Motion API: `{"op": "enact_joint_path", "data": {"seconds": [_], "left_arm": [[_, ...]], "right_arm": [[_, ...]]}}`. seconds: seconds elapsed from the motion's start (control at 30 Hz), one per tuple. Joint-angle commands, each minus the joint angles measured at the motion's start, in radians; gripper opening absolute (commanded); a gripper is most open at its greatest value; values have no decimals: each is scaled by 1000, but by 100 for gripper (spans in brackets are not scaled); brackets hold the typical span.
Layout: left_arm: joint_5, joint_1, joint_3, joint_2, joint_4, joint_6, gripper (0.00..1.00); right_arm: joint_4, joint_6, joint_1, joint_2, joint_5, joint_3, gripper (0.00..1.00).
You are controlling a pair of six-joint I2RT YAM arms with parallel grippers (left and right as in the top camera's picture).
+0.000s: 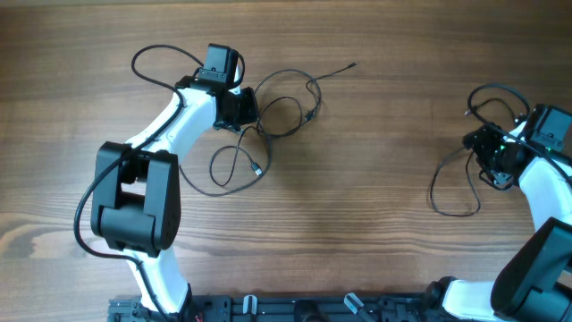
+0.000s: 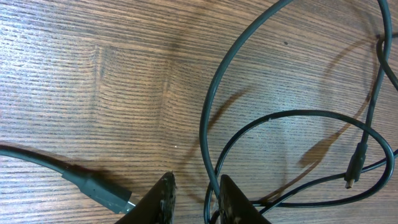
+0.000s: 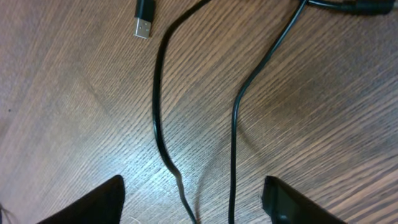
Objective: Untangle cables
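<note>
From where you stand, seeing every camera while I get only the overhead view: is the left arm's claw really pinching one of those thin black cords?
Observer: No. In the left wrist view a thin black cord runs down between the partly open fingers of the left gripper.
Visitor: And the right claw?
Observer: The right gripper stands wide open; two black cord strands pass between its fingers, unpinched.
Visitor: Any plug near it?
Observer: A black plug with a silver metal tip lies on the brown wooden table ahead of it.
</note>
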Motion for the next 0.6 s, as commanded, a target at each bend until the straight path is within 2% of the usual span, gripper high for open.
{"op": "enact_joint_path", "data": {"seconds": [0.0, 0.13, 0.23, 0.33, 0.4, 0.57], "left_arm": [[-9, 1, -5, 13, 4, -5, 25], [-9, 1, -5, 13, 3, -5, 28], [-10, 1, -5, 13, -7, -5, 29], [-10, 1, -5, 13, -3, -6, 29], [-10, 1, -5, 13, -1, -10, 30], [-10, 1, -5, 13, -17, -9, 30]], "right_arm": [[-14, 0, 6, -5, 10, -8, 78], [-42, 1, 17, -5, 26, -8, 79], [-68, -1, 65, -5, 116, -8, 82], [-59, -1, 177, -5, 358, -8, 85], [-51, 3, 222, -3, 452, -8, 88], [-33, 7, 246, 27, 474, -8, 93]]}}
